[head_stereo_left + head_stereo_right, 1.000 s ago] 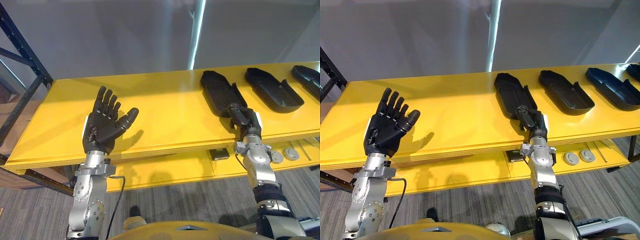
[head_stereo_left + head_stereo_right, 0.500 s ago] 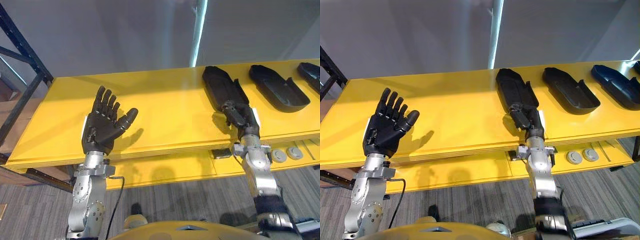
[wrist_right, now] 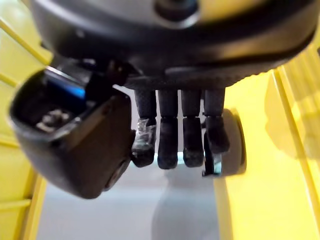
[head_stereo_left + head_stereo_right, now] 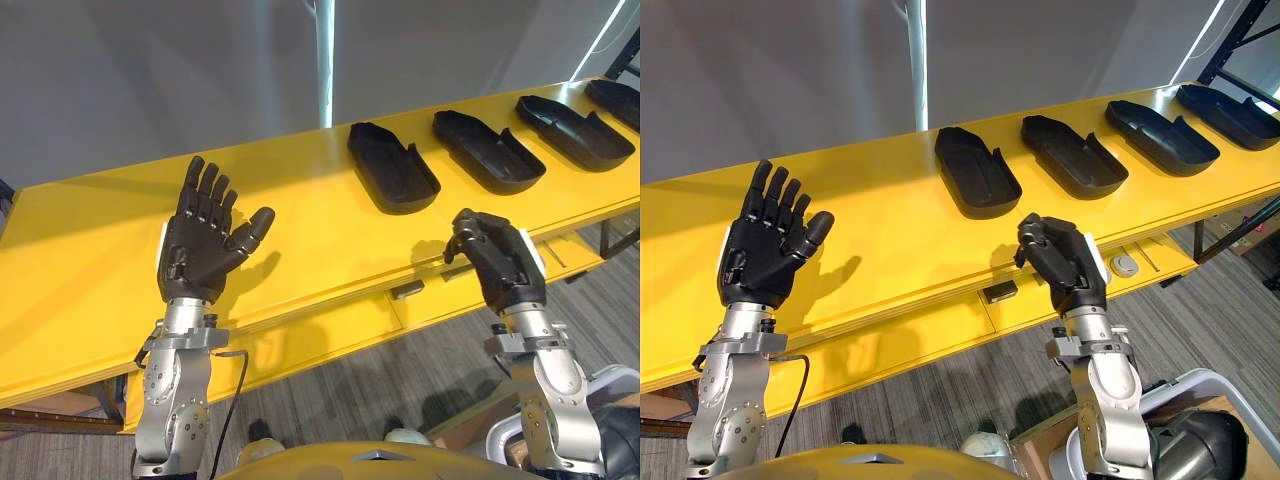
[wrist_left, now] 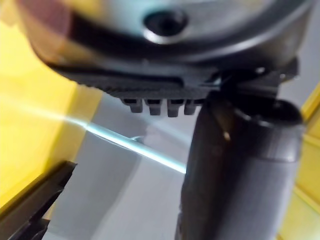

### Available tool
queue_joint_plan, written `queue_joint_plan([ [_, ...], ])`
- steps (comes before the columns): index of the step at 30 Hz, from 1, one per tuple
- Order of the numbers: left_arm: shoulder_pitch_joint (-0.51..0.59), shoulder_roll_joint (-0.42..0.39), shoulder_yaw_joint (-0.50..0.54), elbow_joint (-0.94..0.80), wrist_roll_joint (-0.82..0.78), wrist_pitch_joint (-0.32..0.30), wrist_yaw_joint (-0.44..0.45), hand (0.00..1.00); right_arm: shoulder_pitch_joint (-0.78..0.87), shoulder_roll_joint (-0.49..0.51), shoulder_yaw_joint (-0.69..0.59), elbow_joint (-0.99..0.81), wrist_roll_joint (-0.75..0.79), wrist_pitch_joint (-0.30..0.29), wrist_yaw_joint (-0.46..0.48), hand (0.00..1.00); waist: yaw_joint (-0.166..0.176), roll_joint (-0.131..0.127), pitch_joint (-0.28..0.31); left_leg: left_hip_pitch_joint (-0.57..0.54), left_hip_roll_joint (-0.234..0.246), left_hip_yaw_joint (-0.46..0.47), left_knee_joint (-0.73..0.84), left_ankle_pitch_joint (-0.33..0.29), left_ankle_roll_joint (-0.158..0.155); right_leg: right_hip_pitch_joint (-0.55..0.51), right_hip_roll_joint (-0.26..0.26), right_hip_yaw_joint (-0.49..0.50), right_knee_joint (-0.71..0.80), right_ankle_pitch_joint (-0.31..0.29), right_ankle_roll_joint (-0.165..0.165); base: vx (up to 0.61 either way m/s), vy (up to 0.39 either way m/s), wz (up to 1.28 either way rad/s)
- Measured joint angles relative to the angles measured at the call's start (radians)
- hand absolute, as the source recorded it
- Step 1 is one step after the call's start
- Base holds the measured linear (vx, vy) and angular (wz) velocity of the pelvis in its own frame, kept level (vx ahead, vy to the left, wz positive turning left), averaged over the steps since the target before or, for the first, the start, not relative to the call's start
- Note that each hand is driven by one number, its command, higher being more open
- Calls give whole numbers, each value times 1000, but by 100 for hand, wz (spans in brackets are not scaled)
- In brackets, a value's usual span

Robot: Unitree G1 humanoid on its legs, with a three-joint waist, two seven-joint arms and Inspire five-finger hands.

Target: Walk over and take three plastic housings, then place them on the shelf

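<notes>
Four plastic housings on yellow shelf; left hand fingers spread; right hand fingers curled, off housings.

L hand upright, palm splayed; R hand loosely curled, empty.

- The right hand was seen from very close, and its dark bulk took one edge of the view.
- Its fingers hung in a row, curled at the tips toward the thick thumb, with nothing between them.
- Past the fingers a black plastic housing lay on the yellow shelf, partly hidden by them.
- Yellow boards showed on both sides of the hand, and between them was a plain grey area; what it was, I could not tell.
</notes>
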Motion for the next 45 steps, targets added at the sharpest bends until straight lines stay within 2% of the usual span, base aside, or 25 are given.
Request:
queue_joint_plan([
  [3, -1, -1, -27, 0, 0, 0, -1, 100, 31, 75, -38, -9, -3, -40, -99, 100, -7, -1, -13, 2, 0, 25, 1, -6, -1, -15, 1, 23, 0, 6, 0, 21, 7, -23],
  [8, -1, 1, -92, -1, -5, 0, -31, 100, 127, 150, -61, -26, -80, -77, -220, 100, -52, 2, -34, 23, 0, 90, 1, -23, -6, -41, 4, 84, -2, 11, 1, 14, 10, -37],
  [11, -4, 4, -149, -1, -14, 0, -47, 100, 182, 158, -76, -30, -81, -94, -288, 100, -83, 9, -43, 42, 3, 161, 3, -39, -10, -75, 15, 156, -5, 23, 1, 22, 11, -65],
  [14, -13, 16, -183, -1, -14, 0, -39, 100, 198, 158, -97, -32, -119, -103, -319, 100, -98, 14, -45, 63, 7, 241, 4, -52, -20, -102, 31, 231, -23, 45, 1, 26, 15, -85],
  [16, -47, 34, -221, 6, -13, -3, -14, 100, 222, 158, -124, -42, -156, -103, -344, 100, -130, 16, -44, 87, 20, 298, 4, -62, -33, -111, 55, 282, -38, 58, -6, 18, -24, -69],
  [17, -54, 37, -231, 8, -11, -10, -5, 100, 226, 158, -134, -43, -159, -103, -348, 100, -136, 19, -45, 90, 24, 312, 4, -65, -37, -118, 62, 296, -38, 59, -7, 23, -50, -71],
  [19, -108, 42, -261, 23, 4, -44, 43, 100, 226, 158, -169, -43, -156, -104, -372, 100, -156, 23, -42, 84, 36, 331, 33, -90, -34, -150, 84, 347, -36, 65, -11, 20, -46, -64],
  [20, -119, 40, -262, 25, 9, -48, 59, 100, 223, 155, -175, -43, -155, -105, -375, 100, -156, 24, -38, 77, 36, 312, 59, -115, -35, -159, 88, 365, -35, 68, -13, 14, -34, -87],
  [21, -125, 41, -259, 25, 9, -63, 98, 100, 209, 147, -175, -41, -155, -116, -387, 100, -149, 29, -28, 56, 32, 230, 125, -187, -29, -171, 102, 417, -35, 76, -20, 9, -26, -130],
  [22, -120, 40, -253, 25, 9, -66, 135, 100, 191, 144, -172, -40, -155, -139, -397, 100, -131, 41, -13, 35, 17, 106, 202, -277, -9, -175, 122, 475, -34, 78, -30, 4, 5, -147],
  [23, -113, 39, -247, 25, 9, -66, 150, 100, 178, 142, -167, -39, -155, -151, -405, 100, -121, 51, -5, 25, 8, 40, 244, -320, 5, -175, 134, 505, -34, 79, -32, -1, 53, -151],
  [24, -95, 38, -241, 25, 8, -66, 180, 100, 155, 136, -157, -34, -154, -179, -413, 100, -106, 68, 9, 14, -1, -67, 303, -375, 20, -175, 156, 548, -31, 80, -33, 11, 76, -128],
  [25, -73, 28, -229, 25, 9, -66, 185, 100, 127, 131, -143, -25, -154, -199, -423, 100, -102, 93, 15, 14, -1, -135, 337, -409, 22, -175, 171, 578, -28, 82, -29, 37, 100, -104],
  [27, -53, 8, -225, 25, 9, -65, 173, 100, 106, 130, -126, 0, -154, -213, -443, 100, -102, 113, 19, 12, -7, -145, 352, -435, 21, -177, 171, 590, -29, 89, -17, 52, 120, -35],
  [29, -49, 8, -225, 22, 9, -66, 151, 100, 110, 143, -96, 38, -154, -213, -456, 100, -85, 110, 21, 13, -18, -147, 348, -438, 25, -177, 160, 590, -27, 90, -16, 12, 100, 1],
  [31, -41, 8, -222, 18, 12, -75, 138, 100, 119, 156, -49, 62, -153, -209, -460, 100, -71, 91, 34, 7, -26, -156, 354, -441, 30, -180, 152, 585, -14, 83, -11, -31, 66, 17],
  [33, -39, 8, -220, 16, 24, -89, 138, 100, 145, 171, -7, 63, -154, -209, -465, 100, -54, 84, 38, -19, -31, -186, 401, -454, 34, -203, 147, 562, 49, 58, -8, -38, 43, 29],
  [35, -40, 6, -218, -4, -4, -89, 138, 100, 146, 194, 2, 63, -154, -209, -467, 100, -44, 80, 48, -15, -35, -191, 421, -458, 40, -214, 148, 549, 101, 57, -8, -46, 32, 4],
  [37, -41, 0, -218, -29, -13, -91, 139, 100, 148, 207, 13, 63, -152, -218, -467, 100, -31, 68, 58, 10, -36, -164, 442, -469, 47, -226, 148, 534, 160, 57, -7, -128, 48, -32],
  [39, -41, 0, -218, -54, -12, -104, 139, 100, 139, 229, 37, 51, -148, -252, -454, 100, -11, 33, 77, 39, -38, -93, 479, -489, 64, -221, 125, 421, 167, 74, -9, -247, -14, -85],
  [40, -42, -1, -211, -65, 2, -110, 148, 100, 120, 228, 63, 49, -145, -271, -443, 100, 6, 36, 79, 29, -33, -45, 481, -482, 81, -216, 106, 360, 100, 118, -13, -316, -38, -86],
  [41, -46, 1, -205, -62, 7, -110, 151, 100, 107, 226, 74, 49, -141, -274, -444, 100, 2, 31, 81, 23, -32, -35, 478, -475, 85, -225, 94, 309, 141, 94, -45, -335, -37, -72],
  [43, -50, 2, -170, -48, -1, -109, 152, 100, 50, 211, 108, 71, -146, -275, -456, 100, 8, 34, 81, 7, -10, -6, 435, -421, 84, -249, 39, 165, 319, -18, -115, -151, -47, -39],
  [44, -50, 1, -155, -41, -3, -109, 152, 100, 30, 207, 116, 90, -155, -275, -461, 100, 9, 36, 81, 4, 1, -5, 424, -406, 79, -244, 18, 137, 361, -42, -121, -77, -124, -34],
  [45, -47, 0, -123, -32, -11, -108, 153, 100, -8, 194, 144, 137, -159, -275, -481, 100, 19, 37, 80, -11, 26, -1, 412, -381, 66, -234, -31, 86, 425, -77, -139, -46, -214, -33],
])
